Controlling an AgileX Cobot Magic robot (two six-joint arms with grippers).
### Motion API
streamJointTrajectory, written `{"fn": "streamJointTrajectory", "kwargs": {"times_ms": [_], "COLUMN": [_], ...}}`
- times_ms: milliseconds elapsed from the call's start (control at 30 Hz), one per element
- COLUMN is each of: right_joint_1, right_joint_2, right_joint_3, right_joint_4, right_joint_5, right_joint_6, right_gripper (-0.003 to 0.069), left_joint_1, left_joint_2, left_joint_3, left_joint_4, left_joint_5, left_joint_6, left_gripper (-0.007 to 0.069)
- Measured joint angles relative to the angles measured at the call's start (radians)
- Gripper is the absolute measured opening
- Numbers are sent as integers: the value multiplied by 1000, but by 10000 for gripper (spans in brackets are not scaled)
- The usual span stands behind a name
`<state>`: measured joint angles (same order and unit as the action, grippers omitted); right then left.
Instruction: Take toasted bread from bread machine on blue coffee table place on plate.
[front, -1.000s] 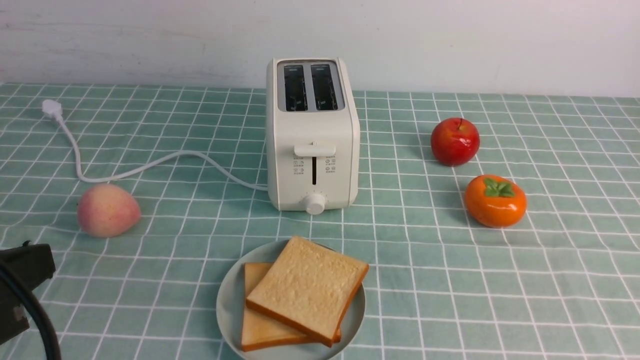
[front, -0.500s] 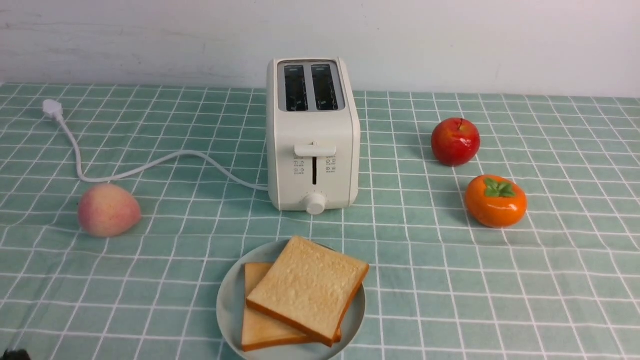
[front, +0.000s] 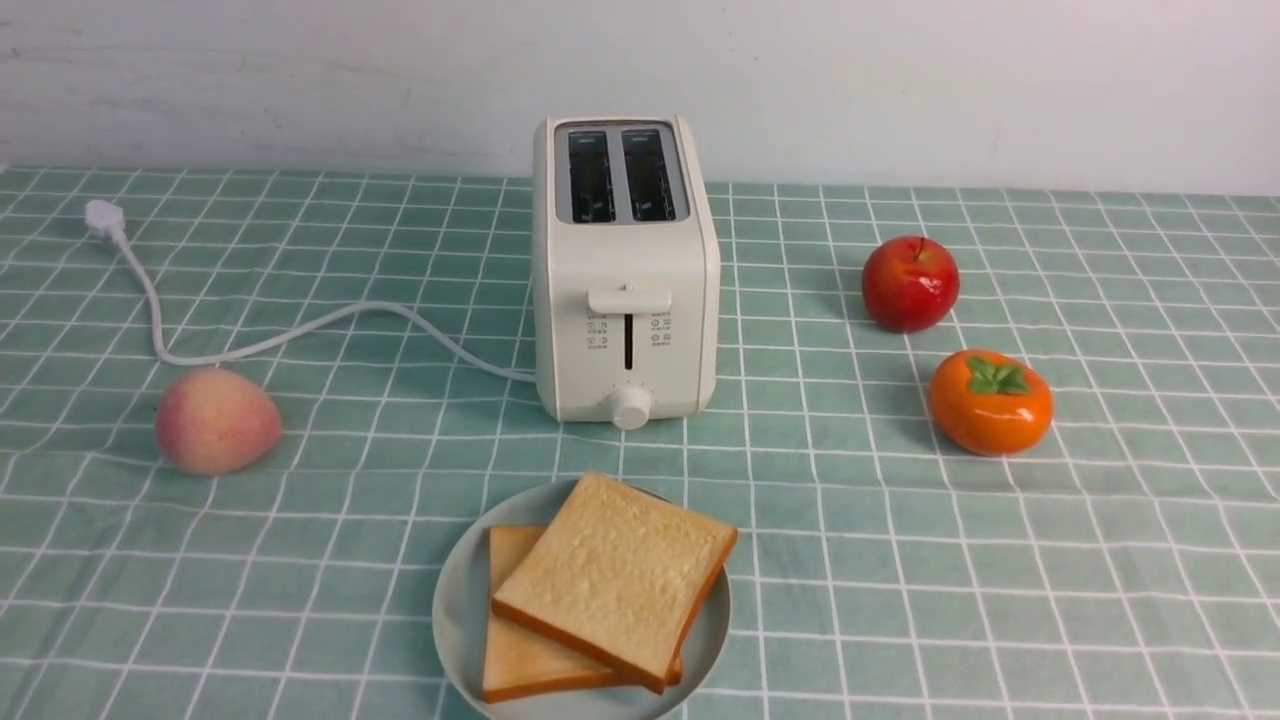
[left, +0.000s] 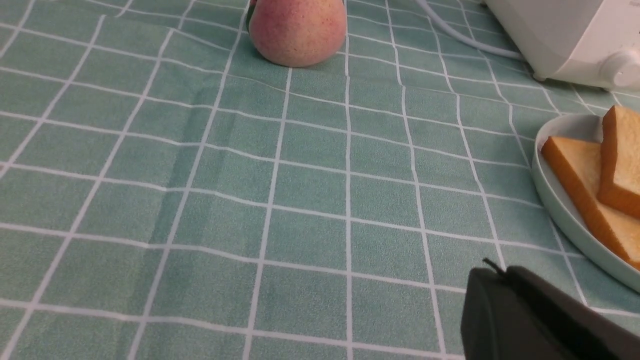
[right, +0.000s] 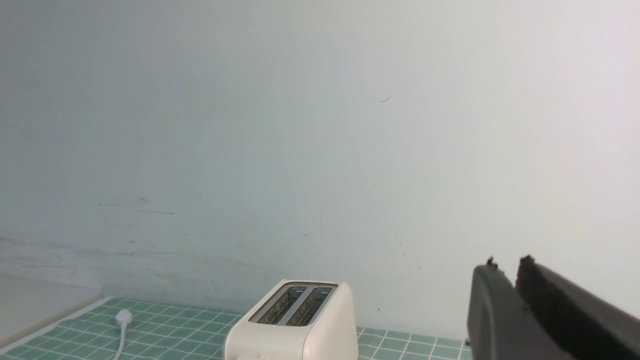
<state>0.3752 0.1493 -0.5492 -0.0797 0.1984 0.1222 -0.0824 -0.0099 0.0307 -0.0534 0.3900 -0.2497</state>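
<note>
Two slices of toasted bread (front: 610, 575) lie overlapped on the pale plate (front: 455, 600) at the front middle of the blue coffee table (front: 900, 560). The lower slice (front: 510, 640) shows under the upper one. The cream-white bread machine (front: 625, 300) stands behind the plate with both slots empty. Neither gripper shows in the front view. In the left wrist view my left gripper (left: 492, 272) is shut and empty, low over the cloth beside the plate (left: 555, 200) and bread (left: 580, 175). In the right wrist view my right gripper (right: 505, 267) is shut and empty, raised, facing the wall above the bread machine (right: 295, 330).
A peach (front: 215, 420) lies left of the bread machine, also in the left wrist view (left: 297, 30). The white cord (front: 300, 335) runs left to a plug (front: 103, 217). A red apple (front: 910, 283) and an orange persimmon (front: 990, 400) sit on the right. A white wall stands behind.
My left arm, seen at the lower left corner one second ago, has withdrawn out of the front view. Bread, plate and bread machine have not moved.
</note>
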Motion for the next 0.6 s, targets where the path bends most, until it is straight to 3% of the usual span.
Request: {"fn": "streamJointTrajectory", "kwargs": {"times_ms": [600], "right_joint_1": [0], "right_joint_2": [0], "right_joint_3": [1], "right_joint_4": [0], "right_joint_5": [0], "right_joint_6": [0], "right_gripper": [88], "left_joint_1": [0], "left_joint_2": [0], "left_joint_3": [0], "left_joint_4": [-2], "left_joint_5": [0], "left_joint_6": [0], "left_gripper": [-3]}}
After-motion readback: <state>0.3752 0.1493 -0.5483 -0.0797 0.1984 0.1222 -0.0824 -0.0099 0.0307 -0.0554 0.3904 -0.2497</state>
